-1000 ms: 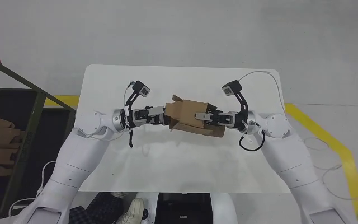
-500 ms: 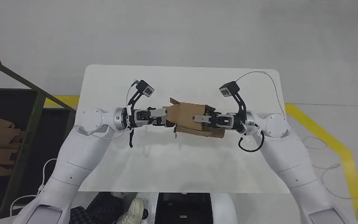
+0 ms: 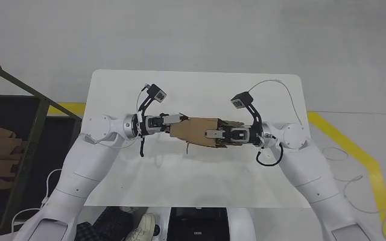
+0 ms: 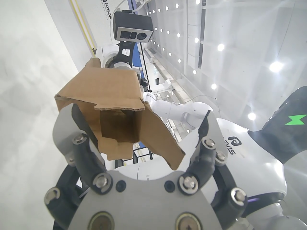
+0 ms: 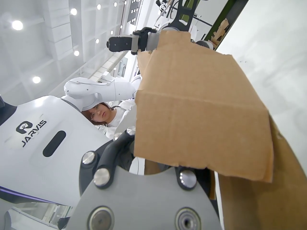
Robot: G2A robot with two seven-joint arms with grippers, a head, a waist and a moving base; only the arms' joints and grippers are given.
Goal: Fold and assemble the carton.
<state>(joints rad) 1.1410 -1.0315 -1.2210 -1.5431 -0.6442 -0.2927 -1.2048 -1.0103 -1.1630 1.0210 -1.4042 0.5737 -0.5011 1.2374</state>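
Two forearms point inward; left tool [image 3: 172, 122], right tool [image 3: 218, 134] flank carton [image 3: 193, 129].

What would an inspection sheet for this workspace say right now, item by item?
surface: white table.
job's things: brown carton between both grippers, flaps at the left gripper's end unfolded.
clutter: nothing seen.
grippers: left gripper open, a carton flap between its fingers; right gripper at the carton's other end, shut on it.
cables: white cable arcs from the right wrist camera; black cable hangs by the left arm.
surroundings: grey floor, yellow floor line, dark rack holding cardboard.
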